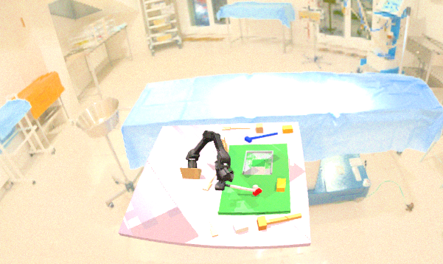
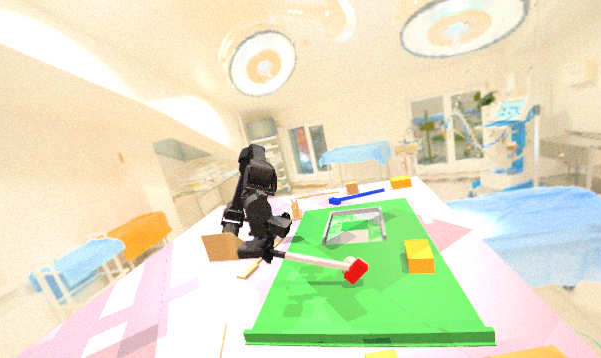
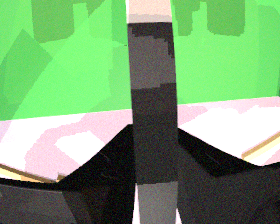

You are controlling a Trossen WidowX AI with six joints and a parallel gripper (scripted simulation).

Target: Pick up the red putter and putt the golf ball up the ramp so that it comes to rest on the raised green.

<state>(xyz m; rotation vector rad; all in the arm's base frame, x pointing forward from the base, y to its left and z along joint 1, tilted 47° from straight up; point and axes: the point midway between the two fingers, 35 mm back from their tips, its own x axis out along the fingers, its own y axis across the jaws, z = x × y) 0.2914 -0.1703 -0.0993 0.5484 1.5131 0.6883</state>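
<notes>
The putter (image 2: 327, 262) had a red head, a pale pink shaft and a dark grey grip. The mat (image 2: 362, 305) was bright green with darker green patches. The arm (image 2: 254, 200) was black. The block (image 2: 419, 255) was orange-yellow; the table (image 2: 147, 300) was white with pink patches.

Black arm folded low, hand (image 2: 274, 251) clamped on the red putter (image 2: 327, 263) (dark grip end), wrist level.

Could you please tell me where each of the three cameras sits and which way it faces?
Top: high above, looking down at the table; whole arm shows.
Exterior: low at the mat's near end, facing along the green mat; arm and hand show.
Wrist: on the hand, looking along the putter; fingers only.
Top and exterior share the red putter head.
</notes>
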